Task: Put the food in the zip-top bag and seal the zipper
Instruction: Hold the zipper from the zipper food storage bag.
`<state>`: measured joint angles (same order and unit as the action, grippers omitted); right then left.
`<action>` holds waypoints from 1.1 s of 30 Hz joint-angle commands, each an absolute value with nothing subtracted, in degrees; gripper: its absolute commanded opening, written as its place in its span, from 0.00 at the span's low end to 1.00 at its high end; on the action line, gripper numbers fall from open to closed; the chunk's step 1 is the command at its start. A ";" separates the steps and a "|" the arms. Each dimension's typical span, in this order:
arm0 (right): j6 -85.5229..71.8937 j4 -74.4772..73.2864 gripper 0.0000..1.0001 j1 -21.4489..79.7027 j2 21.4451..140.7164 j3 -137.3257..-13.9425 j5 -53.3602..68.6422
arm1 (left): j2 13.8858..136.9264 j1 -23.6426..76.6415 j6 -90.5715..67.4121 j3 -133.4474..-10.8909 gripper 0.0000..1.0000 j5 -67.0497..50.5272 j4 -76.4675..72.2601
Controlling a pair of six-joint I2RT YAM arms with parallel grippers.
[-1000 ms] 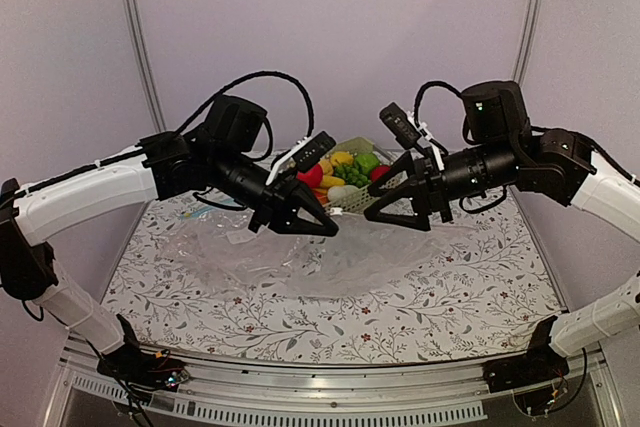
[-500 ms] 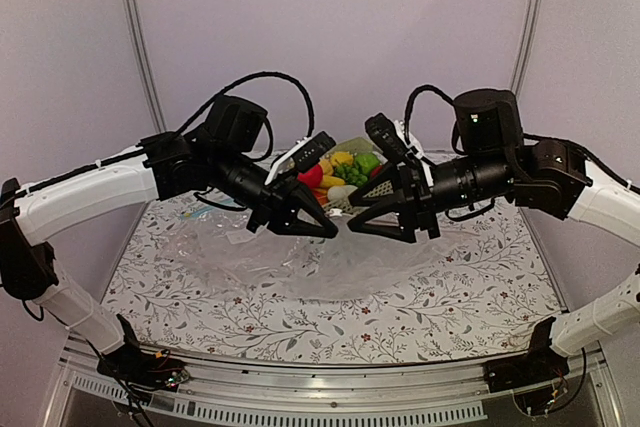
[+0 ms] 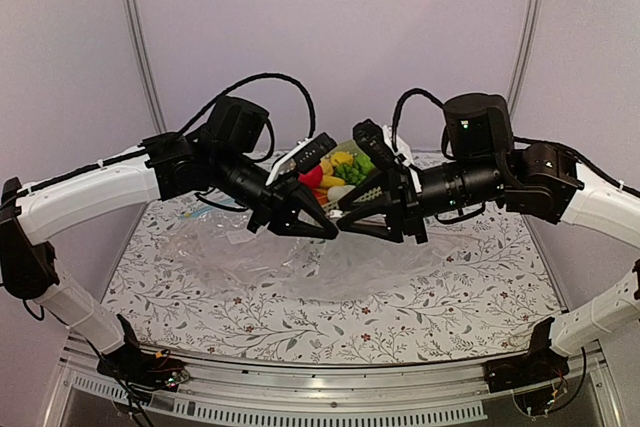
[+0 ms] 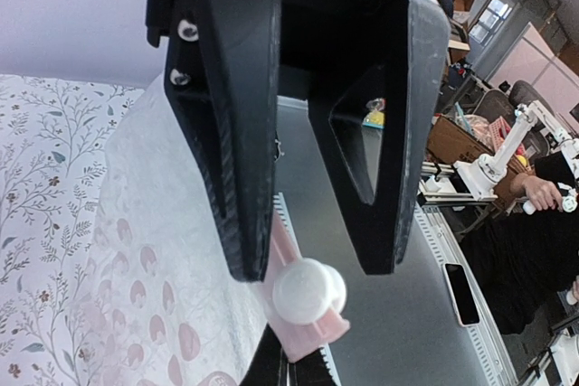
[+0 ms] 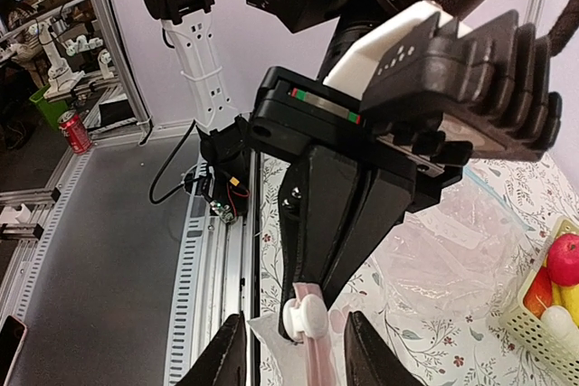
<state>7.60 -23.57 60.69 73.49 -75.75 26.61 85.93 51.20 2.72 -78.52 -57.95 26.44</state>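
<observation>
The zip-top bag (image 3: 300, 259) lies crumpled on the flowered table, its mouth edge lifted. My left gripper (image 3: 328, 231) is shut on the pink zipper (image 4: 282, 250), just above the white slider (image 4: 308, 291). My right gripper (image 3: 346, 228) is open and tip to tip with the left one. In the right wrist view its fingers (image 5: 231, 350) stand either side of the slider (image 5: 303, 316), apart from it, with the pink strip (image 5: 314, 363) running down between them. The food (image 3: 345, 169) sits in a basket behind both grippers: red apple, yellow, green and white pieces.
The pale mesh basket (image 5: 543, 336) stands at the table's back middle, just behind the two wrists. The table's metal front rail (image 5: 217, 250) lies below the grippers. Purple walls close the back and sides.
My right gripper has moved left, up to the left gripper's tips and around the slider. The left arm and the bag have not moved.
</observation>
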 commanded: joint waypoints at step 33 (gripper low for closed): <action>5.07 -19.41 0.00 61.72 74.38 -74.13 21.10 | 86.17 50.27 2.20 -77.88 0.64 -58.63 25.71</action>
